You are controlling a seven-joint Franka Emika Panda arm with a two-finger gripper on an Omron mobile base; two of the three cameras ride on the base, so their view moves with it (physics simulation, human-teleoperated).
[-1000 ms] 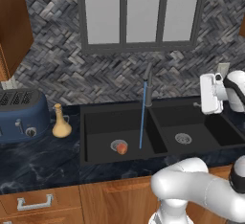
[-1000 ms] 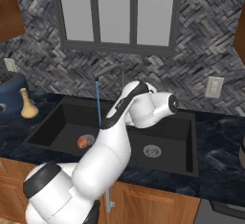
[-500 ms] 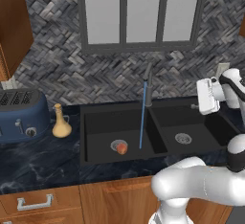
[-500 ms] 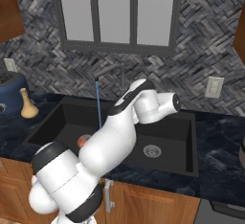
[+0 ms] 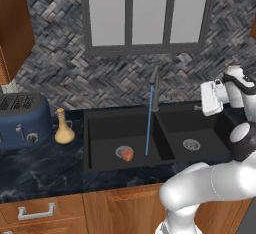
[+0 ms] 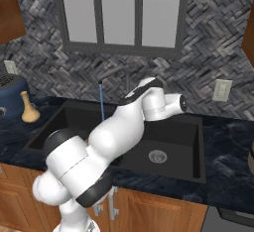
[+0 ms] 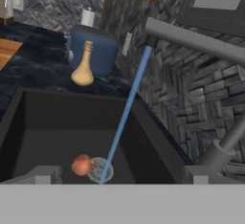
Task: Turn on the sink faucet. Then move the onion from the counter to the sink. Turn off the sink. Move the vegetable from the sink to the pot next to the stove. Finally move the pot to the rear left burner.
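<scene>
**A:** Water is running: a thin blue stream (image 5: 148, 120) falls from the sink faucet (image 5: 155, 89) into the left basin of the sink (image 5: 104, 129), and the onion (image 5: 127, 154) lies on the basin floor, touching the silver drain (image 5: 121, 151). So I'd judge the step in hand is shutting the water off.

**B:** Agreed. What would make that go well?

**A:** The hand (image 5: 211, 98) hangs over the right basin, to the right of the faucet and near spout height. Its fingers stand released, spread wide, grasping nothing. I'd bring them leftward to the faucet's lever and push with one finger rather than pinch, since the lever looks short and slim. I can't make out the lever clearly, so its throw direction is a guess.

**B:** Anything to avoid?

**A:** The spout itself; a knock might swing the stream out of the basin.

**B:** And the onion relative to the fingers?

**A:** Well apart: down in the left basin, low and to the left of the fingers. In the hand view the onion (image 7: 82, 164) sits just left of where the stream meets the drain. The tan vase (image 5: 63, 127) and blue toaster (image 5: 21, 120) stand on the bench at far left, clear of the path.
</scene>
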